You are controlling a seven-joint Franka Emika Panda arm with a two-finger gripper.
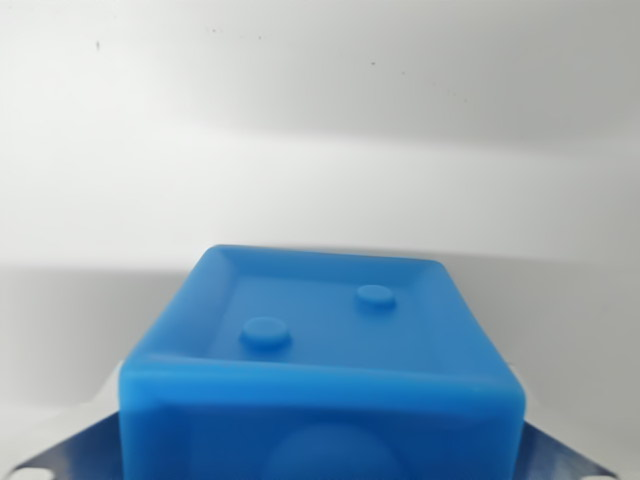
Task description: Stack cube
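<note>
A blue cube point(325, 350) fills the lower middle of the wrist view, very close to the camera. Its upper face is recessed, with a raised rim and two round studs. It sits slightly turned and appears to hang over the white surface point(320, 150), carried along with the gripper. The cube hides part of the fingers. Only parts of them show, at the bottom left point(50, 455) and the bottom right point(575, 455). No second cube is in view.
The white surface stretches behind the cube with a few tiny dark specks near the top. A soft shadow band crosses it at mid-height.
</note>
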